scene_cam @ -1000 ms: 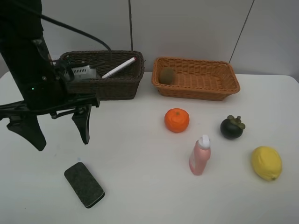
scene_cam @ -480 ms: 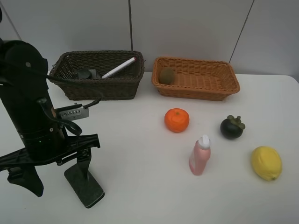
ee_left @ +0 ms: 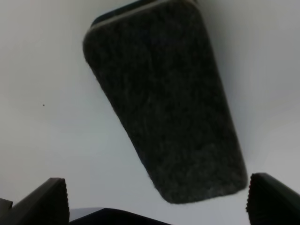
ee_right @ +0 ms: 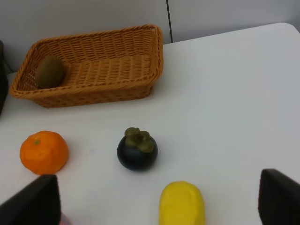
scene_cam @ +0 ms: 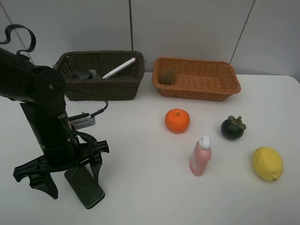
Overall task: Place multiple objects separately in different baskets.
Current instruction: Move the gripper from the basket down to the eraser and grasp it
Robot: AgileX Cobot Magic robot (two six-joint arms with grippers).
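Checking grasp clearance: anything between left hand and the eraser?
Nothing. Left wrist view: the black eraser lies straight ahead of the open left hand, only bare table between.

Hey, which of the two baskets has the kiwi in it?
The light orange-tan basket, on the right; the kiwi sits at its left end. The dark brown basket holds a white-pink marker instead.

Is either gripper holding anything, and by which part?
Nothing is held. Left gripper hangs open over the black eraser block; right gripper is open, empty.
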